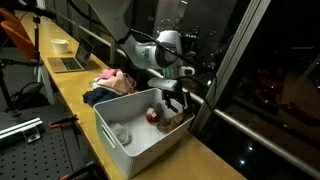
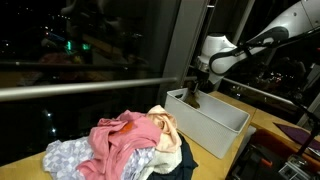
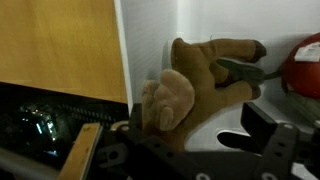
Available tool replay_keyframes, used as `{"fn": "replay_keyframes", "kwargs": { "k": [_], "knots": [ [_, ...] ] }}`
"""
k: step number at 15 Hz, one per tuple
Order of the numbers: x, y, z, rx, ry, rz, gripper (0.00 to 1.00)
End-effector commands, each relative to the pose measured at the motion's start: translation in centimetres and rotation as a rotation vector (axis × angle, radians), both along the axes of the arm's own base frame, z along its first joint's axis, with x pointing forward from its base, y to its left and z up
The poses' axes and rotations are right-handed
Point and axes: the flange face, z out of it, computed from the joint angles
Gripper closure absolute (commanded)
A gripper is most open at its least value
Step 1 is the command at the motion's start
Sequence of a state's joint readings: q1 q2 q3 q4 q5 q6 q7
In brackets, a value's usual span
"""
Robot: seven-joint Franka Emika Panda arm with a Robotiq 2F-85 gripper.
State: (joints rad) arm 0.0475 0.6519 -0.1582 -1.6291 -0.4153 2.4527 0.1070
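Brown plush toy (image 3: 190, 85): lies in white bin (image 1: 112, 140), against its wall, directly under end effector (image 1: 176, 100), whose jaws stand wide, gripping nothing. Red item (image 3: 305, 65) beside toy. Clothes pile (image 2: 130, 140) well apart. Judged: approach made, grasp outstanding.

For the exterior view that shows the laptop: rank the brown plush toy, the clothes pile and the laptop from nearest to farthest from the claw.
1. brown plush toy: inside the white bin, just below the claw.
2. clothes pile: on the counter, beside the bin.
3. laptop: far down the counter.
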Motion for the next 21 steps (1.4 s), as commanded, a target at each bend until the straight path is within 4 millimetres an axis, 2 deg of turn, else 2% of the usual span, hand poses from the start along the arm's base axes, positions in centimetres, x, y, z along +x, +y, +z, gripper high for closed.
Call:
{"fn": "replay_keyframes", "kwargs": {
  "k": [1, 10, 12, 21],
  "knots": [
    [0.3, -0.1, -0.1, -0.026, -0.023, 0.017, 0.00],
    [0.9, -0.5, -1.0, -0.036, -0.001, 0.014, 0.00],
    [1.1, -0.6, -1.2, -0.035, -0.002, 0.012, 0.26],
    [1.1, -0.6, -1.9, -0.041, 0.005, 0.005, 0.95]
  ]
}}
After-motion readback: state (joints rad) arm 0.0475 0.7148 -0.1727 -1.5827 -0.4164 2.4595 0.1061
